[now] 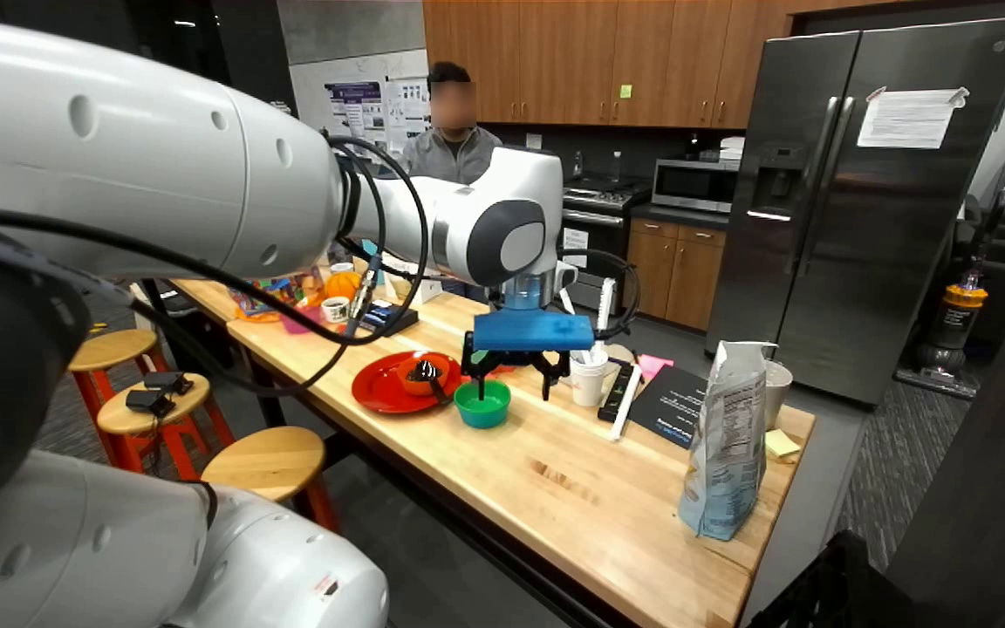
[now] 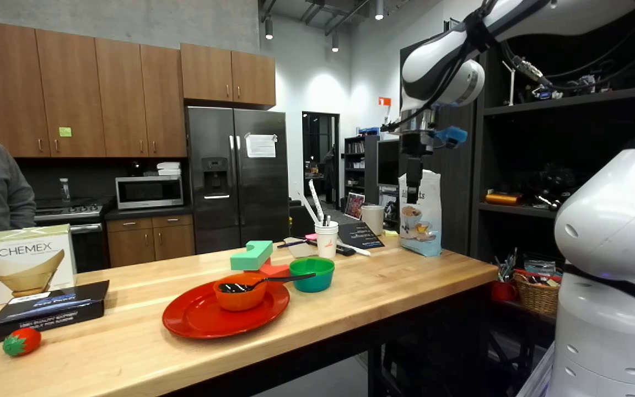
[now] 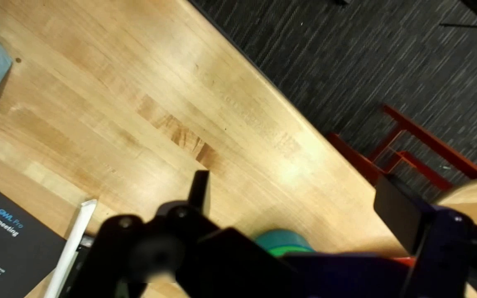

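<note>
My gripper (image 1: 513, 391) hangs above the wooden table, fingers spread wide with nothing between them. In an exterior view, the gripper (image 2: 414, 193) is well above the tabletop, in front of the tall bag (image 2: 429, 220). A green bowl (image 1: 481, 414) is the nearest dish; one finger overlaps it in the other exterior view, but no contact shows. Part of the bowl (image 3: 284, 238) peeks out past the gripper in the wrist view. Beside it, a red plate (image 2: 185, 315) carries an orange bowl (image 2: 240, 300) with a black spoon (image 2: 290, 278) resting across it. The gripper (image 3: 298, 192) mostly hides the plate from the wrist camera.
A white cup (image 2: 327, 241) holds pens near a white stick (image 1: 625, 406) and a black card (image 1: 670, 403). Green and red blocks (image 2: 252, 255) sit behind the bowls. A Chemex box (image 2: 28, 270) and toy strawberry (image 2: 22, 341) lie farther along. Stools (image 1: 267, 462) stand by the table edge.
</note>
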